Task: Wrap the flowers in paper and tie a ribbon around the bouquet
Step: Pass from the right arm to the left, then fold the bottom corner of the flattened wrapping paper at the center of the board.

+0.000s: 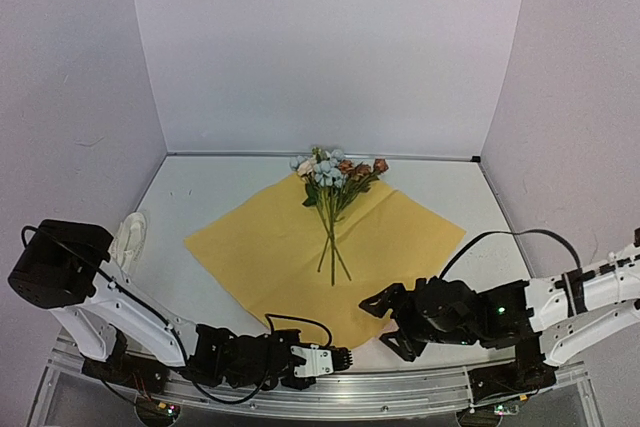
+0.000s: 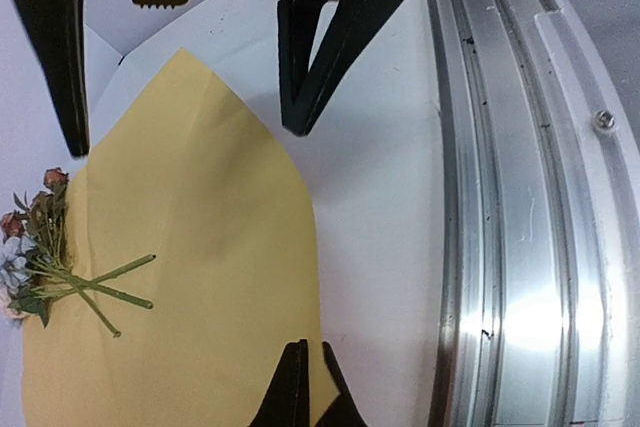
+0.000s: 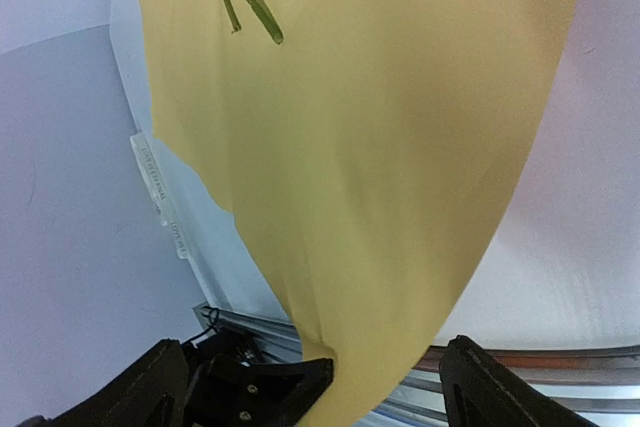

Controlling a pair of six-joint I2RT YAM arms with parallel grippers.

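The paper (image 1: 270, 247) lies spread on the desk (image 1: 200, 197) with its yellow face up, one corner pointing at the arms and the opposite corner at the far wall. It carries the flowers (image 1: 333, 177): their pale blue, pink and rust heads rest at the far corner, and their thin green stems fan out toward the middle of the sheet. Nothing is folded over them. The ribbon (image 1: 132, 235) sits bunched near the desk's left edge, well apart from the paper.

The left gripper (image 1: 346, 357) is low over the aluminium rail (image 1: 400, 392) at the near edge. Its fingers are pressed together at the paper's near corner, which appears pinched between them. The right gripper (image 1: 383, 325) is just beside that corner, on its right. Its jaws are spread wide and hold nothing, and in the right wrist view the paper's tip hangs between the two fingers without touching either.

A narrow clear strip (image 3: 160, 197) beside the paper carries small print, too small to read.
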